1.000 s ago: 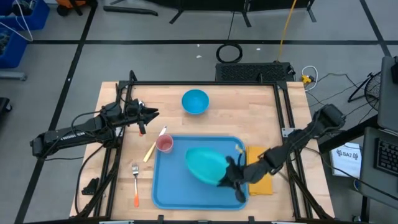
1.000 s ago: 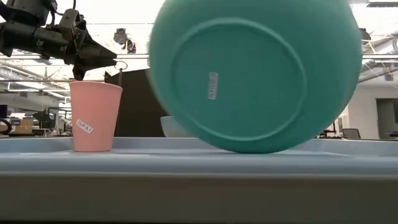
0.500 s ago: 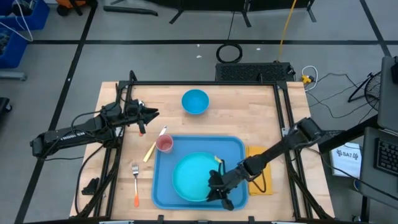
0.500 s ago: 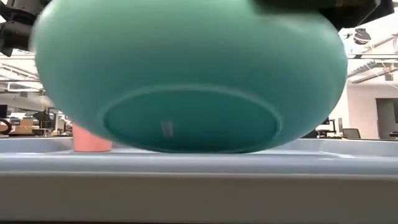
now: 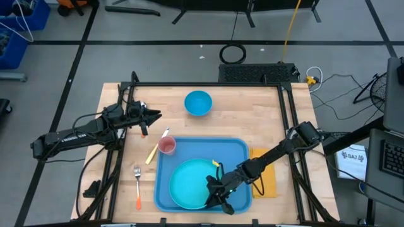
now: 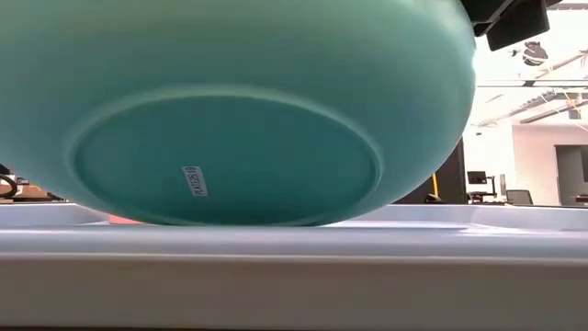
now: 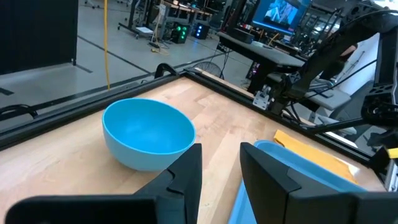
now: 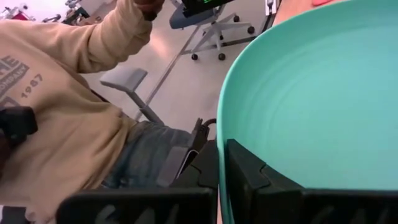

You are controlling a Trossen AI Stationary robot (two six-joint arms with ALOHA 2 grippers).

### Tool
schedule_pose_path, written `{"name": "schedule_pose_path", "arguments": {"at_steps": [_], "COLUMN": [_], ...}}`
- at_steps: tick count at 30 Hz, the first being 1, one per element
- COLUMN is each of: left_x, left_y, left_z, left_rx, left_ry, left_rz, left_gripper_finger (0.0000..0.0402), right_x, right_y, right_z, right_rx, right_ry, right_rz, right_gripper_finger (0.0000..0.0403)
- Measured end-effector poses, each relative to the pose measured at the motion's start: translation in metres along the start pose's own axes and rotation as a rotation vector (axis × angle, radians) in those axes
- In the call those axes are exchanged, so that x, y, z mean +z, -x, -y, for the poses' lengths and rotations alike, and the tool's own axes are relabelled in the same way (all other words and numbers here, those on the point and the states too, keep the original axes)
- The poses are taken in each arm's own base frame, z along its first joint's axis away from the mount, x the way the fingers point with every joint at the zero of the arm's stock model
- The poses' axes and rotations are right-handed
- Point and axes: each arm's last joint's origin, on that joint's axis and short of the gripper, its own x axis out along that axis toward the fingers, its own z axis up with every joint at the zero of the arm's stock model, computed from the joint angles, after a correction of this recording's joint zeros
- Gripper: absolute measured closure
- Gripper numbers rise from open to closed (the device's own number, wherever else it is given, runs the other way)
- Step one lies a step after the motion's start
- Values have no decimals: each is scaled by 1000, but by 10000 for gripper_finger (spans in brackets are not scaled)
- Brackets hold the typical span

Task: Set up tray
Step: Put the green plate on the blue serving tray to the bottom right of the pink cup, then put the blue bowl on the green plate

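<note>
The blue tray lies on the wooden table at its near middle. Over the tray's near half my right gripper is shut on a round teal plate. In the low view the plate fills the picture with its underside showing above the tray's rim. A pink cup stands in the tray's far left corner. My left gripper hangs open over the table's far left, pointing at a blue bowl, with nothing between its fingers. My right gripper pinches the plate's rim on its right near side, one finger on the upper face and one beneath. The fingers come from the table's right, slanting down. The plate is tilted, its held side raised; I cannot tell whether its low side touches the tray.
A yellow napkin lies right of the tray under my right arm. A fork and two more utensils lie left of the tray. The blue bowl stands at the far middle. A person sits beyond the table's near edge.
My right gripper has carried the plate down and toward the table's left and near edges over the tray. The plate has tipped from standing steeply to lying much flatter. The left arm has kept still.
</note>
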Motion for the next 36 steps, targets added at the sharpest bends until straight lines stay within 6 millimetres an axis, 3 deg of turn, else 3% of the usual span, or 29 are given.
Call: {"name": "schedule_pose_path", "arguments": {"at_steps": [10, 15, 23, 36], "left_x": [0, 0, 0, 0], "left_y": [0, 0, 0, 0], "left_z": [0, 0, 0, 0], "left_rx": [0, 0, 0, 0], "left_ry": [-2, -3, -5, 3], "left_rz": [1, 1, 0, -1], "left_gripper_finger": [289, 289, 289, 289], "right_x": [12, 7, 3, 5], "right_y": [1, -4, -32, -31], "right_z": [15, 22, 34, 40], "right_rx": [5, 1, 43, 41], "right_ry": [13, 6, -11, -129], "right_rz": [93, 91, 42, 36], "right_gripper_finger": [402, 402, 401, 287]}}
